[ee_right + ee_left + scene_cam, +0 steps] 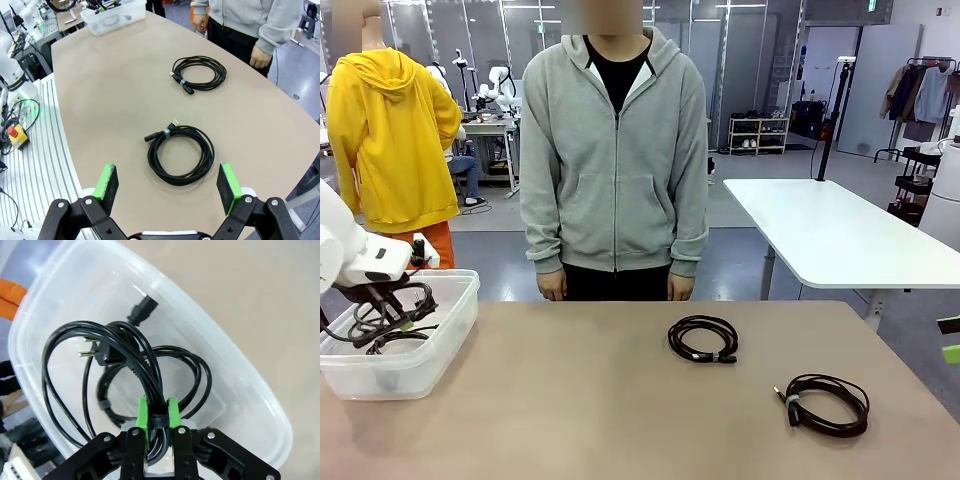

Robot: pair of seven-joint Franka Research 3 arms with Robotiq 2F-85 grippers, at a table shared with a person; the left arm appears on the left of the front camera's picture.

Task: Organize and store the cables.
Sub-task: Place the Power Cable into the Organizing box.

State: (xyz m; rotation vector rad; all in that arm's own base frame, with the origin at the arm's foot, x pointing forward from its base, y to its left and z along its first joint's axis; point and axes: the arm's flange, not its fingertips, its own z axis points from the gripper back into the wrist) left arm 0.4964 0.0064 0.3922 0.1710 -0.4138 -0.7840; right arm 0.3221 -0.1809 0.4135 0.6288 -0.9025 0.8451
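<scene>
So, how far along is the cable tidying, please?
Done: one coiled black cable lies in the clear bin. In hand: the left gripper is shut on a coiled black power cable with plugs, inside the clear plastic bin. Left: two coiled thin black cables on the tan table; the open right gripper hangs to the right of the nearer one.

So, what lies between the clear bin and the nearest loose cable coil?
Nothing; the front view shows bare table between the clear bin and that cable coil.

Lab hall: white worktable, shelf rack, emergency-stop button.
</scene>
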